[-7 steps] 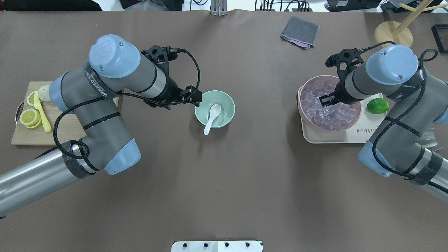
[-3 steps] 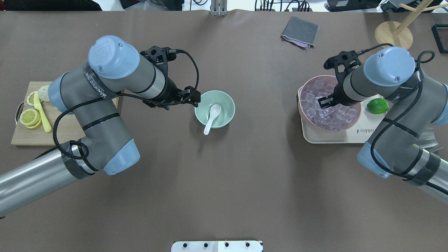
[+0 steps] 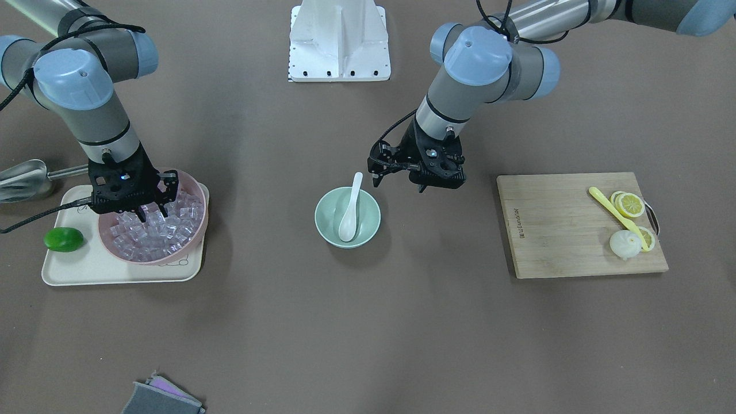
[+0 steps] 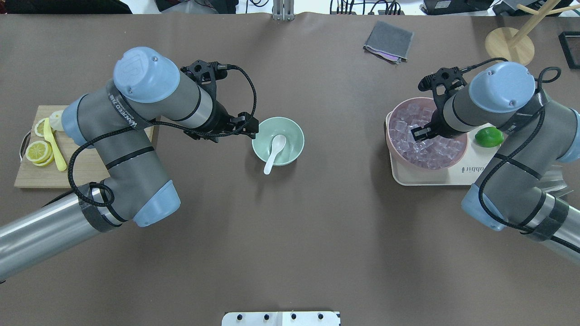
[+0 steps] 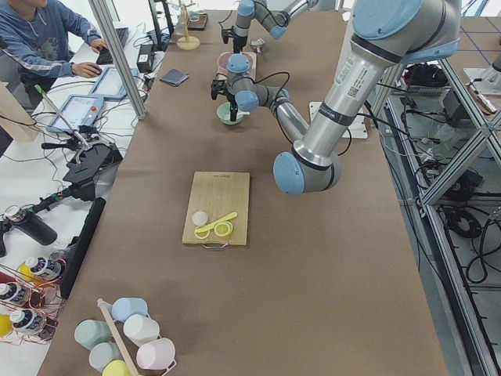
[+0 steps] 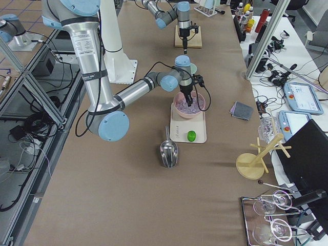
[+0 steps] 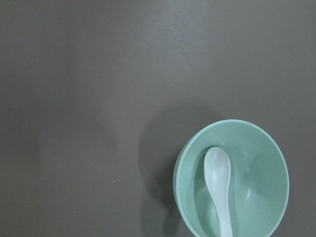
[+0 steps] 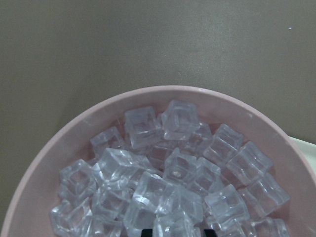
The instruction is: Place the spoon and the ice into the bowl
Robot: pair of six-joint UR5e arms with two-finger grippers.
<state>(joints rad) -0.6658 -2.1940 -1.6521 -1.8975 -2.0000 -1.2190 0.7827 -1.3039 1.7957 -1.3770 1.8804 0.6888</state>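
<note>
The white spoon lies in the mint-green bowl, scoop down and handle over the rim; it also shows in the overhead view and left wrist view. My left gripper hangs open and empty above the table just beside the bowl. My right gripper is down in the pink bowl among several clear ice cubes. In the right wrist view its fingertips are part open at the ice cubes.
The pink bowl stands on a cream tray with a lime; a metal scoop lies beside it. A cutting board holds a yellow knife and lemon slices. A grey cloth and wooden stand sit far back.
My right gripper has shifted slightly left within the ice bowl. My left arm has hardly moved beside the green bowl. The spoon and bowl have not moved.
</note>
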